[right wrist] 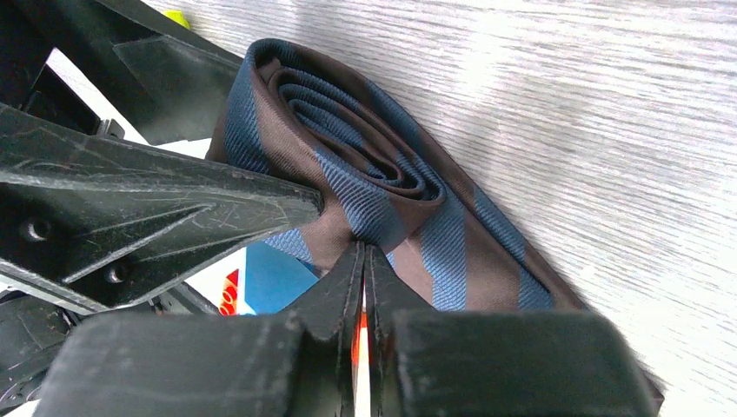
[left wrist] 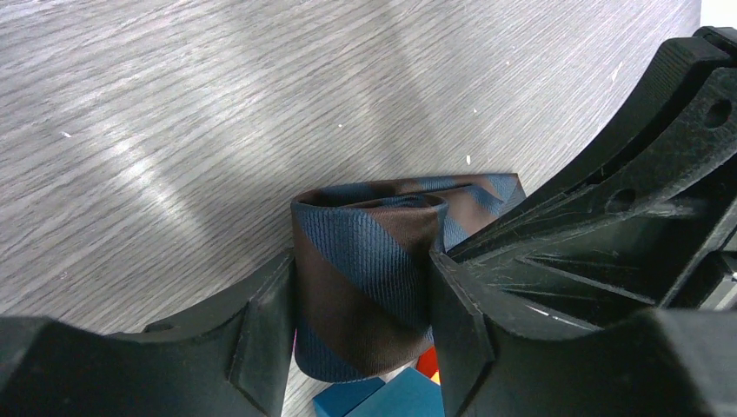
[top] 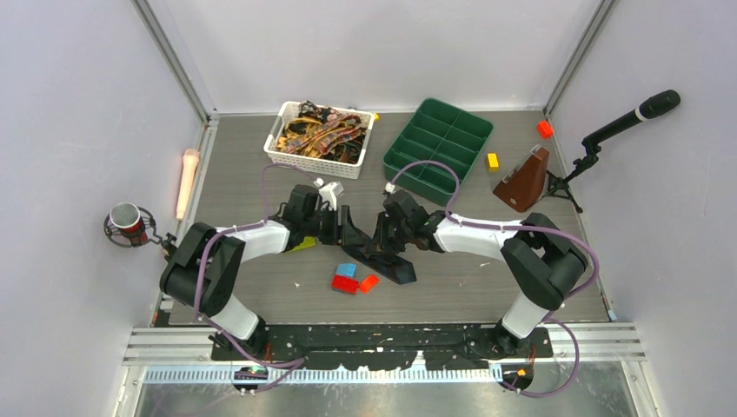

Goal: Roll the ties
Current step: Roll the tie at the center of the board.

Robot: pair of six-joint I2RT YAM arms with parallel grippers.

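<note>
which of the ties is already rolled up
The blue-and-brown striped tie, a coil gripped by the left gripper at mid-table. The other ties lie loose and tangled in the white basket at the back.

My left gripper [left wrist: 361, 287] and right gripper [right wrist: 365, 261] crowd together on the rolled tie [left wrist: 365, 252] mid-table, each blocking the other's way. Bricks [top: 346, 283] sit just nearside. I see bare table [top: 235, 174] toward the basket [top: 317, 165] and tray [top: 452, 130].
</note>
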